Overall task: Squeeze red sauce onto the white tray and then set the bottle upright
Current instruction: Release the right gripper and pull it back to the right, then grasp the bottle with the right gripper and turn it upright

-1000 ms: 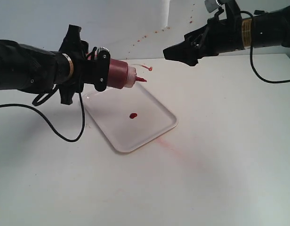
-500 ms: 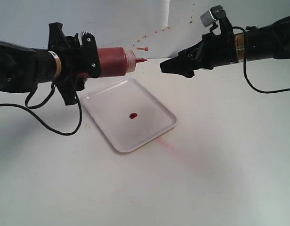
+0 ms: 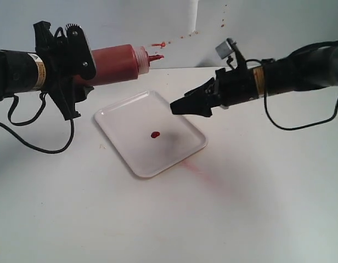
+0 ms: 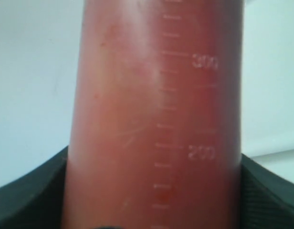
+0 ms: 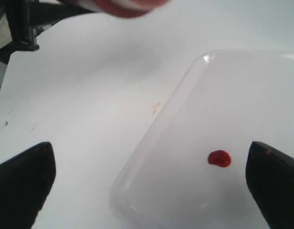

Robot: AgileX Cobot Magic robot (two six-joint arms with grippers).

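Note:
The bottle (image 3: 117,61), translucent and red, lies nearly level in the air above and behind the white tray (image 3: 130,153), nozzle toward the right. My left gripper (image 3: 81,63) is shut on its body; in the left wrist view the bottle (image 4: 156,119) fills the frame between the black fingers (image 4: 23,200). One blob of red sauce (image 3: 155,134) sits on the tray's middle. My right gripper (image 3: 177,108) hangs open over the tray's far right edge; its wrist view shows the tray (image 5: 261,95) and the sauce blob (image 5: 219,158) between its wide-apart fingers (image 5: 23,186).
Red splatter marks (image 3: 182,37) dot the back wall. A faint pink smear (image 3: 204,172) runs across the table from the tray's near right corner. Black cables (image 3: 43,145) trail from both arms over the white table (image 3: 240,208).
The left gripper has lifted the bottle up and back to the left, its nozzle rising. The right arm has come down and leftward to the tray's right edge.

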